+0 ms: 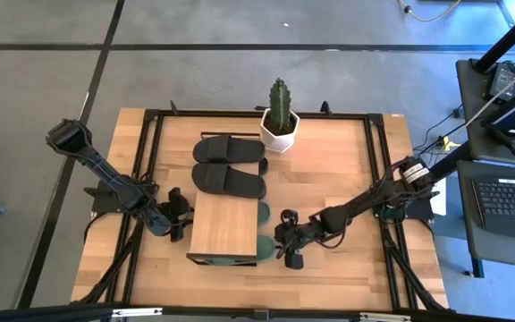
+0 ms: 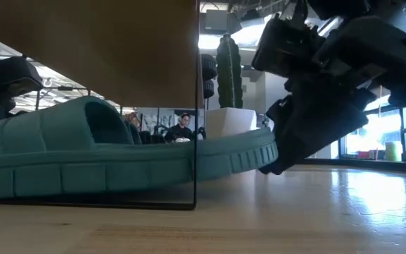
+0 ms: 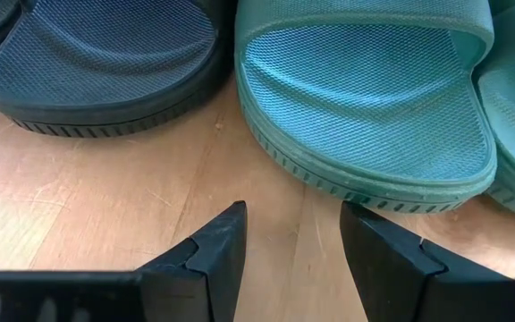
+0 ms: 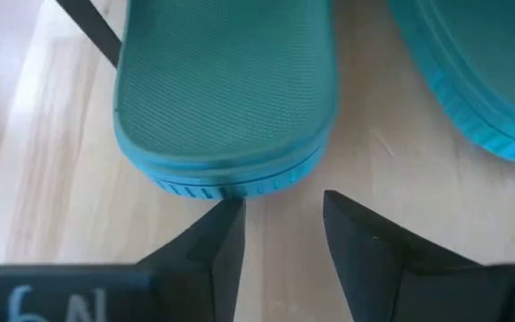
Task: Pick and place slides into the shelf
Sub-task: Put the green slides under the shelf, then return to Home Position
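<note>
**Both grippers open and empty at the shelf ends, green slides under the plank**

Left to right across the high view:

- Left gripper (image 1: 179,215) low on the table, just beside the left end of the low shelf with light wooden plank top and thin black metal frame (image 1: 224,228). Fingers (image 3: 217,255) apart, nothing between them, only bare tabletop (image 3: 105,206) in the gap. Pointed at the rounded end of a muted green open-toe slide (image 3: 365,98); a dark slide (image 3: 97,58) lies side by side with it, a second green one partly visible on the other side.
- Shelf standing on the light wooden tabletop (image 1: 347,161), plank covering most of what sits below. Green slide ends (image 1: 263,243) poking out past the right edge of the plank, a strip of green also showing at the near edge.
- Pair of black wide-strap slides (image 1: 229,165) lying side by side on top of the shelf, at its far end, not under it.
- White pot with green cactus (image 1: 280,121) at the far edge, just beside the black pair.
- Right gripper (image 1: 286,246) at the right end of the shelf, near the protruding green slide end (image 4: 226,107). Fingers (image 4: 213,246) apart, holding nothing; one fingertip close to or touching the sole edge, cannot tell which.
- Low view: green slide (image 2: 104,162) flat on the table under the plank, right gripper hanging just off its end.
</note>
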`<control>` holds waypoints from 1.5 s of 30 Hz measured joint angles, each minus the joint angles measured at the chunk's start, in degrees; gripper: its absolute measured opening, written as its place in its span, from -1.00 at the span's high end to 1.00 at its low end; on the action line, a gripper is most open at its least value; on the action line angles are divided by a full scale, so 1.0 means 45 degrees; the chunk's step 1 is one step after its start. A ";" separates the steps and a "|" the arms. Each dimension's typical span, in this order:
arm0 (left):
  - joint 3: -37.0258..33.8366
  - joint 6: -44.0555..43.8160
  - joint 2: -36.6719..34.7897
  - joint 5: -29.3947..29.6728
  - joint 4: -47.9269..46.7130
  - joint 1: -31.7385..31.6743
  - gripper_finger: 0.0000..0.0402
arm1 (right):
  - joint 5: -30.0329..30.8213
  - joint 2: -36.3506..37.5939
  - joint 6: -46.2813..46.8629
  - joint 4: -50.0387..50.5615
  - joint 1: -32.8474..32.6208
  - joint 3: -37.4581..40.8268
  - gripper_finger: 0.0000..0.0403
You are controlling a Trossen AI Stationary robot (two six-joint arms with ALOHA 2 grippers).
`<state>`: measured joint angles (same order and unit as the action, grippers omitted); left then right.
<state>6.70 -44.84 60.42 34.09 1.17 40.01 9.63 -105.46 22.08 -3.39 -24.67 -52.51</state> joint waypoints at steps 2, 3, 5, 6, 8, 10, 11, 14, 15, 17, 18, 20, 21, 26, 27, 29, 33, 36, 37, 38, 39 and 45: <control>0.0000 0.0000 0.0000 -0.0023 0.0000 -0.0049 0.14 | -0.0183 -0.0164 0.0006 -0.0220 0.0101 0.0000 0.24; 0.0000 0.0000 0.0000 -0.0034 0.0010 -0.0090 0.14 | -0.0199 -0.0242 -0.0010 -0.0304 0.0131 0.0000 0.24; 0.0000 0.0004 0.0000 -0.0081 0.0074 -0.0209 0.14 | -0.0199 -0.0347 -0.0040 -0.0425 0.0209 0.0000 0.24; 0.0000 0.0000 -0.0003 -0.0087 0.0085 -0.0263 0.14 | -0.0199 -0.0382 -0.0047 -0.0541 0.0241 0.0000 0.24; 0.0000 0.0002 -0.0005 -0.0139 0.0089 -0.0358 0.14 | -0.0206 -0.0405 -0.0049 -0.0657 0.0284 0.0000 0.24; 0.0000 0.0000 -0.0005 -0.0170 0.0092 -0.0443 0.14 | -0.0327 -0.0406 -0.0201 -0.0751 0.0284 0.0000 0.24; 0.0000 0.0005 -0.0005 -0.0165 0.0097 -0.0456 0.14 | -0.0383 -0.0410 -0.0299 -0.0826 0.0284 0.0000 0.24; 0.0000 0.0005 -0.0005 -0.0263 0.0092 -0.0500 0.14 | -0.0432 -0.0410 -0.0323 -0.0826 0.0284 0.0000 0.24; 0.0000 0.0005 -0.0005 -0.0363 0.0092 -0.0499 0.14 | -0.0524 -0.0410 -0.0311 -0.0741 0.0284 0.0000 0.24; 0.0000 0.0005 -0.0005 -0.0471 0.0083 -0.0495 0.14 | -0.0717 -0.0410 -0.0250 -0.0431 0.0282 -0.0005 0.24; 0.0000 0.0005 -0.0005 -0.0476 0.0082 -0.0495 0.14 | -0.0729 -0.0410 -0.0072 -0.0236 0.0279 -0.0005 0.24; 0.0000 0.0001 -0.0005 -0.0476 0.0065 -0.0495 0.14 | -0.0734 -0.0391 0.0270 0.0128 0.0279 -0.0005 0.24; 0.0003 0.0002 -0.0005 -0.0479 0.0032 -0.0495 0.14 | -0.0738 -0.0363 0.0440 0.0313 0.0282 -0.0024 0.24; 0.0029 -0.0610 -0.0027 -0.0830 -0.0228 -0.0504 0.14 | -0.0738 0.0098 0.1041 0.1385 0.0284 -0.0007 0.24; 0.0029 -0.0807 -0.0063 -0.0874 -0.0295 -0.0500 0.14 | -0.0734 0.0254 0.1039 0.1573 0.0284 0.0010 0.24; 0.0044 -0.1117 -0.0062 -0.0899 -0.0337 -0.0502 0.14 | -0.0734 0.0616 0.1027 0.1765 0.0284 0.0010 0.24; 0.0032 -0.1332 -0.0501 -0.1120 -0.0542 -0.0500 0.14 | -0.0734 0.1331 0.1036 0.2936 0.0370 0.0000 0.24; 0.0019 -0.1351 -0.1145 -0.1253 -0.0587 -0.0485 0.14 | -0.0729 0.1865 0.0742 0.3241 0.0674 0.0011 0.24; 0.0019 -0.1352 -0.1417 -0.1232 -0.0637 -0.0485 0.14 | -0.0719 0.2043 0.0531 0.3238 0.0798 0.0005 0.24; 0.0015 -0.1344 -0.1707 -0.1205 -0.0684 -0.0485 0.14 | -0.0712 0.2204 0.0228 0.3270 0.0930 0.0004 0.24; 0.0015 -0.1313 -0.1965 -0.1191 -0.0711 -0.0485 0.14 | -0.0692 0.2357 -0.0147 0.3225 0.1060 0.0000 0.24; 0.0015 -0.1603 -0.3675 -0.0868 -0.1896 -0.0496 0.14 | -0.0723 0.3456 -0.2274 0.3593 0.2065 0.0005 0.24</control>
<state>6.76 -52.05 43.88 30.18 -7.36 37.78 6.38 -89.91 11.85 12.77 -15.38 -52.49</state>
